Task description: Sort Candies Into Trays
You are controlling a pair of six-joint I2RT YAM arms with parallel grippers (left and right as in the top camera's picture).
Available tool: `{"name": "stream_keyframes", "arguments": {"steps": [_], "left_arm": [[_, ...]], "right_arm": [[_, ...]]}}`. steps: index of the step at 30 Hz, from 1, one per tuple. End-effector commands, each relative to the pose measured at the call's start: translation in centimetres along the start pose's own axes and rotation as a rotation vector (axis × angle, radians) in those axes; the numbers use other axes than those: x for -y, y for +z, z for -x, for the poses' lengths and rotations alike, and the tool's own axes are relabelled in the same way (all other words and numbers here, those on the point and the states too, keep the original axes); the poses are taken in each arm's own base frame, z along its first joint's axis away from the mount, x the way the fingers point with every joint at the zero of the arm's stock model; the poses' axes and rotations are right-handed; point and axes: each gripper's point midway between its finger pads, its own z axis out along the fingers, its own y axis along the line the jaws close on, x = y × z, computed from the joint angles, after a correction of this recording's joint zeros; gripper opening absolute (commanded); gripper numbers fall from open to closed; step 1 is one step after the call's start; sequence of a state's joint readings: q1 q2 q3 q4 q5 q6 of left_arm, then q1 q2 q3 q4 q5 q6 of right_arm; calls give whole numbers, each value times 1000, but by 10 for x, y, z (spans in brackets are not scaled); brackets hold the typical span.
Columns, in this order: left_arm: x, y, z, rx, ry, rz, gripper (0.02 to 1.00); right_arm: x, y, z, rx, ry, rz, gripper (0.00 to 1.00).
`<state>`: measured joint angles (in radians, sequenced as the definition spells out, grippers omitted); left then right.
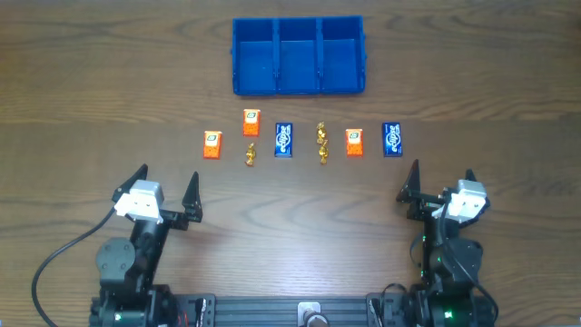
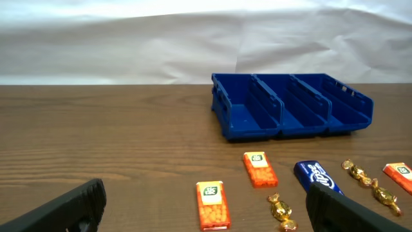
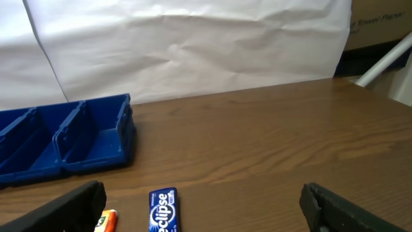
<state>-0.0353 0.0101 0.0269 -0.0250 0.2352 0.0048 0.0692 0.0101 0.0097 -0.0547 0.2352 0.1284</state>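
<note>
Left gripper [image 1: 168, 184]: fingers spread wide, nothing in them, down near its base and well short of the candy row.
Right gripper [image 1: 442, 180]: wide open too, nothing held, near the right-hand blue pack.
Tray [image 1: 298, 21]: blue, three compartments, at the far side of the wooden table [image 1: 91, 109].
Candies: all out on the table, in a loose row between grippers and tray.
Row: orange boxes [image 1: 212, 143], blue packs [image 1: 284, 139], gold-wrapped sweets [image 1: 321, 133].

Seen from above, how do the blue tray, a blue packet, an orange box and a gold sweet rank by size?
1. Blue tray, by far the largest.
2. Blue packet.
3. Orange box, only slightly smaller than the packet.
4. Gold sweet, smallest.
</note>
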Motion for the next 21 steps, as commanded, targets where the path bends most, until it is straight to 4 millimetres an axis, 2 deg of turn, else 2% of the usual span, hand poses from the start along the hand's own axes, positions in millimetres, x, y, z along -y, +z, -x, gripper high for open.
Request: {"name": "stream_keyframes", "arguments": {"steps": [1, 16, 18, 21], "left_arm": [[2, 1, -16, -44, 7, -19, 998], [-4, 1, -16, -42, 12, 16, 998], [-3, 1, -11, -32, -9, 13, 998], [0, -5, 8, -14, -41, 9, 1000]], "right_arm": [[1, 0, 0, 2, -5, -6, 1000], [1, 0, 0, 2, -5, -6, 1000], [1, 0, 0, 3, -5, -5, 1000], [1, 0, 0, 2, -5, -6, 1000]]}}
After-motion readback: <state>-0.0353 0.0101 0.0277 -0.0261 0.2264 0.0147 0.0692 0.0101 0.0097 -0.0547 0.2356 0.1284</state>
